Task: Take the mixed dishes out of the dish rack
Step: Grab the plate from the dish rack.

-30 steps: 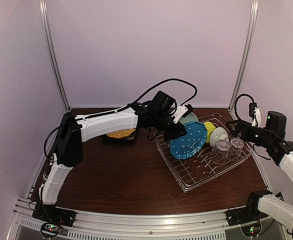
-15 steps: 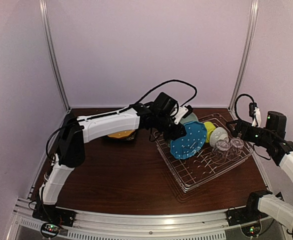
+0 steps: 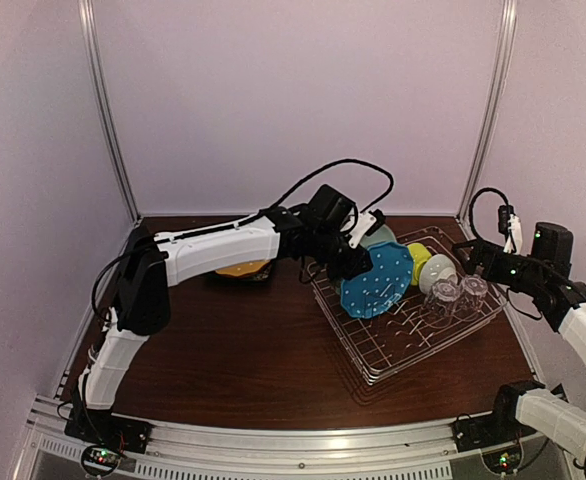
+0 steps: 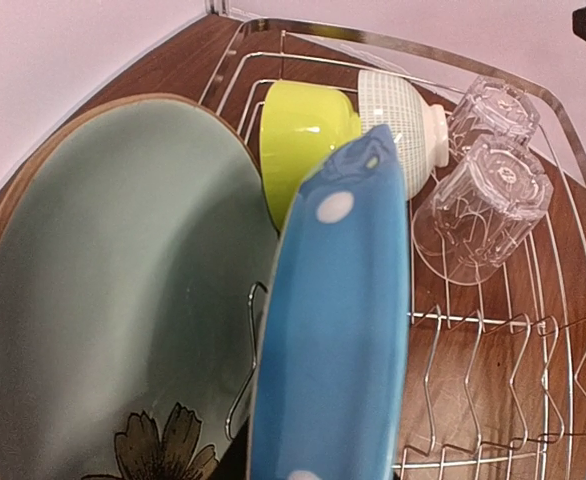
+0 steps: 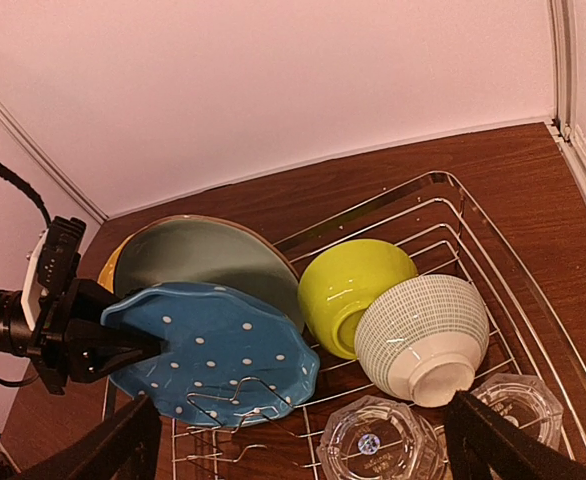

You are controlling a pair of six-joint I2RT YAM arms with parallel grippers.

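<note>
We see left gripper (image 5: 133,347) clamped on blue white-dotted plate (image 5: 213,355) (standing in silver wire rack (image 5: 413,186)); right gripper (image 5: 303,402) splayed, empty.

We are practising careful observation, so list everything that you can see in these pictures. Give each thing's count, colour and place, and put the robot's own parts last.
dish rack: 1, silver wire, on the table's right side
blue dotted plate: 1, blue with white dots, on edge at the rack's left end
teal plate: 1, pale teal with a dark flower, on edge behind the blue one
yellow-green bowl: 1, yellow-green, on its side in the rack
white bowl: 1, white with a fine grid, on its side beside the yellow-green bowl
clear glasses: 2, clear, in the rack by the white bowl
orange plate: 1, orange, on the table at far left
table: 1, dark brown
left gripper: 1, black, shut on the blue plate's rim
right gripper: 1, black, open above the rack
</note>
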